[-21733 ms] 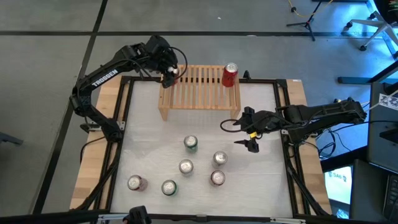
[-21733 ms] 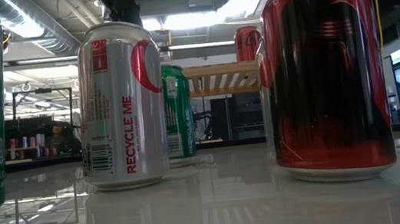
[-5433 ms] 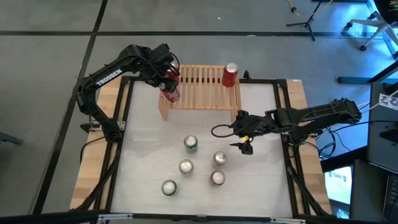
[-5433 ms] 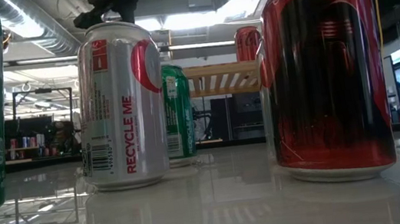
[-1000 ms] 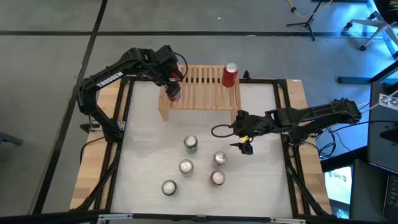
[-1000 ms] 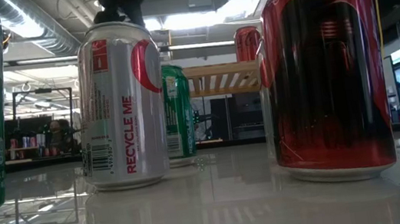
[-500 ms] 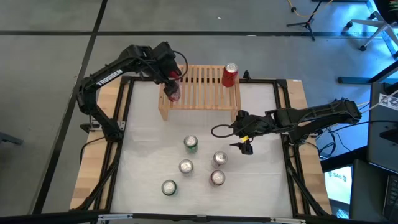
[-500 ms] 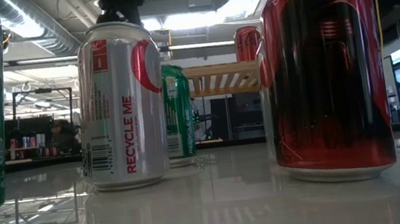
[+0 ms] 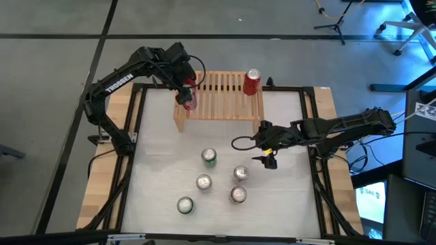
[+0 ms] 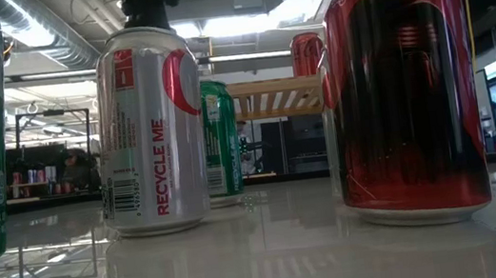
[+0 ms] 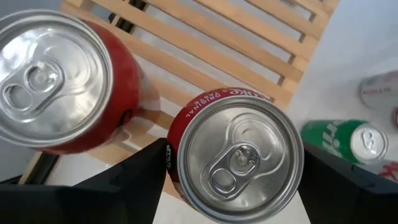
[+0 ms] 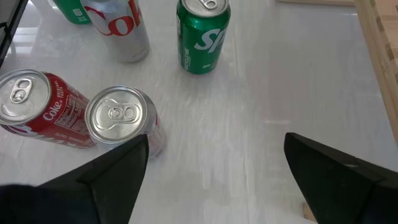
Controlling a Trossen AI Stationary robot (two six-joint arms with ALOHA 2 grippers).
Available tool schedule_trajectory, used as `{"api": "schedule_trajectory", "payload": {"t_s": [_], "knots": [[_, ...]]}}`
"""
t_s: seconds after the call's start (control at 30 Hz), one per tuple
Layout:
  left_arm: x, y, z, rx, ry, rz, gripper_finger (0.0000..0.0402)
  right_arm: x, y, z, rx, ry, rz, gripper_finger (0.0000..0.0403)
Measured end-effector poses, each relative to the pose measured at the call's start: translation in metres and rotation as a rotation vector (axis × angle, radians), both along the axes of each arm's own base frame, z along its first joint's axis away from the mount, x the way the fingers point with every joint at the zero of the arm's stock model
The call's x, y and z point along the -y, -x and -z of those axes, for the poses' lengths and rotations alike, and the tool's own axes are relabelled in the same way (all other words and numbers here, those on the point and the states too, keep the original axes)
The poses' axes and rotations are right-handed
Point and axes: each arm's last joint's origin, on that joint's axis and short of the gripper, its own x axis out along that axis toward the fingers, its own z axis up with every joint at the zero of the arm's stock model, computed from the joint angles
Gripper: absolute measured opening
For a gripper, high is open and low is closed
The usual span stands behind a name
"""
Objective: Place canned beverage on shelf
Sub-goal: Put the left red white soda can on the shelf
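Wood shelf (image 9: 218, 95) holds one red can (image 9: 252, 82); left gripper (image 9: 187, 92) grips a second can (image 11: 235, 152) over its left end (unreleased), right gripper (image 9: 268, 152) idle, spread, five cans (image 9: 208, 157) left on table.

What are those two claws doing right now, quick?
Left gripper: shut on a red Coke can, at the left end of the shelf.
Right gripper: open, empty, above the table right of the standing cans.

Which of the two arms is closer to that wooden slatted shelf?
The left. Its end effector holds a red can over the shelf's left end; the right end effector hovers open off the shelf's front right corner.
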Motion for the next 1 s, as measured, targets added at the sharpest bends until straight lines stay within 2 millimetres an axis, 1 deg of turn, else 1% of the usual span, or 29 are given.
{"api": "schedule_trajectory", "payload": {"t_s": [0.17,0.37,0.67,1.0], "knots": [[-0.0002,0.0066,0.0008,-0.038,0.013,0.031,0.0288,0.0000,0.0000,0.0000,0.000,0.000,0.000,0.0370],[-0.0006,0.0069,0.0008,-0.041,0.004,0.052,0.0288,0.0000,0.0000,0.0000,0.000,0.000,0.000,0.0370],[-0.0007,0.0068,0.0011,-0.045,0.002,0.052,0.0301,0.0000,-0.0001,0.0000,0.001,0.000,0.000,0.0370],[-0.0009,0.0064,0.0014,-0.046,0.003,0.045,0.0303,0.0000,-0.0001,0.0000,0.001,0.000,0.000,0.0370]]}}
